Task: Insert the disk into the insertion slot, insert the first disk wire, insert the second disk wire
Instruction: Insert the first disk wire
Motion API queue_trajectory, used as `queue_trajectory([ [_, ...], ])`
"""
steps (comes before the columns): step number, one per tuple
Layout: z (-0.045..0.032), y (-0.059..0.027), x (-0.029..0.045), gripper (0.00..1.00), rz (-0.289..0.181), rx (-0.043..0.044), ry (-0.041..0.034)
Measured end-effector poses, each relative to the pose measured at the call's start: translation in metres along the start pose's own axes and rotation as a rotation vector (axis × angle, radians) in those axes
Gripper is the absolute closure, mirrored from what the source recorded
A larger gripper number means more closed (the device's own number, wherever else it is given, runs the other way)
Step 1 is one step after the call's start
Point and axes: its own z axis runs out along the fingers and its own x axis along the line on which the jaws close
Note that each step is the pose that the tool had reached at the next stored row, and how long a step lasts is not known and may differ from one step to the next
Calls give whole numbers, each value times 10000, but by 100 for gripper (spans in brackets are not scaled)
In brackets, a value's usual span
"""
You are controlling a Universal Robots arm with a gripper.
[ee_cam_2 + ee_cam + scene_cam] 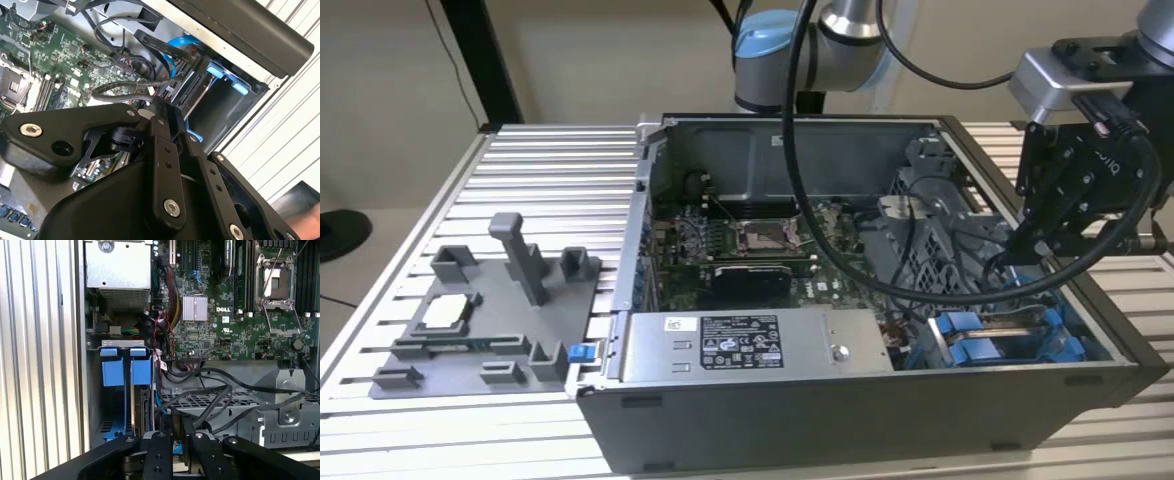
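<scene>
Apparently step 1 is done: the disk [144,407] sits inside the insertion slot [122,343]. Gripper [177,439] hovers just above it, beside loose black cables [215,390]; its jaws are closed, but we cannot tell whether either of the 2 wires is plugged.

The jaws hang in the open computer case [854,420] on the tabletop [547,165]. Just below the jaws lies the insertion slot [1007,340]. Toward the exterior view's left of the jaws lie the power-supply box [747,345], the motherboard [747,250] and, outside the case and well apart, a parts fixture [480,320].
</scene>
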Motion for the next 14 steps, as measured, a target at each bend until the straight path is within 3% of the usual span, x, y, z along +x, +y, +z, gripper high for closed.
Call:
queue_trajectory([
  [7,0,-3,7,100,2,-6,2],
  [14,-3,-32,74,100,7,-51,165],
])
